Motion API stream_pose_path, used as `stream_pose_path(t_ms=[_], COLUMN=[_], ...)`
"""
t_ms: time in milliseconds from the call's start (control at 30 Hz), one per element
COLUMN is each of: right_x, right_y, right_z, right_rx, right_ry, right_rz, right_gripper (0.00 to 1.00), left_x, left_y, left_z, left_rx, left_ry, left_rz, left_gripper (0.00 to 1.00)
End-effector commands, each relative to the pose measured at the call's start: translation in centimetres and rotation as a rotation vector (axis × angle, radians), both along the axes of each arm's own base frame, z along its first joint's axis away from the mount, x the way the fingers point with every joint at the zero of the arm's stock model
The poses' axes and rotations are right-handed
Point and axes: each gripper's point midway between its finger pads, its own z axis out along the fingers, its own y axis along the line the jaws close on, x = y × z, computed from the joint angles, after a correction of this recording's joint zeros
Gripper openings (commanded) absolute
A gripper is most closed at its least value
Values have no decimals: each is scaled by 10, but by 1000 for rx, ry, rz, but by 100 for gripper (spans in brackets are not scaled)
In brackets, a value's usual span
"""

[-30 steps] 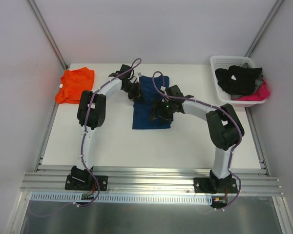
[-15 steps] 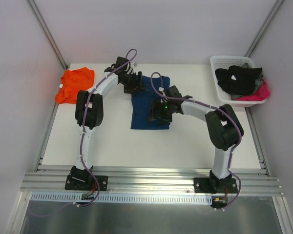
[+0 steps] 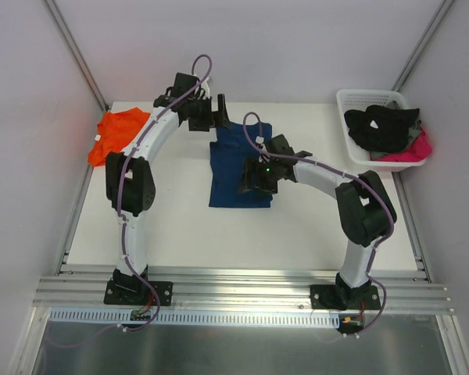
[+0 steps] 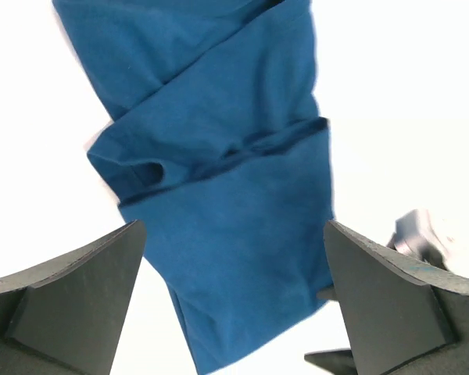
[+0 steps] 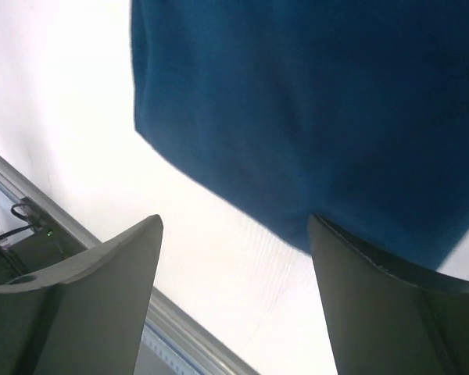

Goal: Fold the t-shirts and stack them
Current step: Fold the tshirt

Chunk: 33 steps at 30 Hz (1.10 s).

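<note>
The navy blue t-shirt (image 3: 229,168) lies folded into a long strip in the middle of the table. Seen in the left wrist view, this shirt (image 4: 234,195) has a sleeve tucked across it. My left gripper (image 3: 216,112) hovers open above the strip's far end, and its fingers (image 4: 70,305) hold nothing. My right gripper (image 3: 251,181) is open low over the near right part of the shirt (image 5: 313,101), its fingers (image 5: 86,305) straddling the cloth's edge and bare table. The orange t-shirt (image 3: 119,134) lies folded at the far left.
A white basket (image 3: 352,98) with black and pink clothes stands at the back right. Metal rails (image 3: 242,277) run along the table's near edge, and white walls close in the sides and back.
My left gripper has opened, let go of the blue shirt and risen back toward the far left. The shirt's far end now lies flat. The right arm has barely moved.
</note>
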Motion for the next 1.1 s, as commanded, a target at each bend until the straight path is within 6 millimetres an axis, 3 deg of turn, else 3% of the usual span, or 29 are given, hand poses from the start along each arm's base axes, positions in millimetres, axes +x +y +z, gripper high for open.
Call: stream_pose_path(t_ms=[0, 33, 100, 133, 167, 200, 267, 300, 400, 500, 633, 800, 1067], right_x=[17, 18, 18, 19, 16, 16, 16, 8, -5, -17, -17, -16, 6], right_y=[-9, -14, -28, -34, -48, -56, -71, -78, -85, -87, -88, -84, -72], right_z=[60, 68, 68, 69, 67, 64, 56, 40, 18, -1, -16, -24, -28], right_rx=[33, 36, 10, 0, -17, -29, -32, -52, -55, -61, -42, -23, 4], right_ry=[-142, -159, -155, -159, -146, -126, -86, -35, 75, 161, 202, 240, 236], right_rz=[-27, -40, -81, -100, -141, -194, -270, -297, -359, -389, -431, -437, -433], right_gripper=[79, 79, 79, 79, 79, 79, 79, 79, 78, 77, 76, 74, 70], left_x=[-16, -28, -47, -64, -75, -94, -116, -125, -154, -164, -162, -161, -163], left_y=[23, 29, 43, 47, 50, 54, 51, 51, 49, 47, 43, 40, 37], left_z=[72, 51, 38, 14, 11, -12, -22, -30, -59, -70, -78, -87, -101], left_rx=[-16, -9, -2, 12, 14, 32, -5, -15, -42, -62, -79, -97, -111], left_ry=[-129, -64, 11, 88, 107, 181, 248, 285, 386, 434, 460, 500, 556], left_rz=[17, 17, 32, 28, 17, 18, 8, 8, 11, 7, 11, 20, 33], left_gripper=[99, 99, 98, 96, 90, 87, 79, 79, 79, 79, 80, 80, 80])
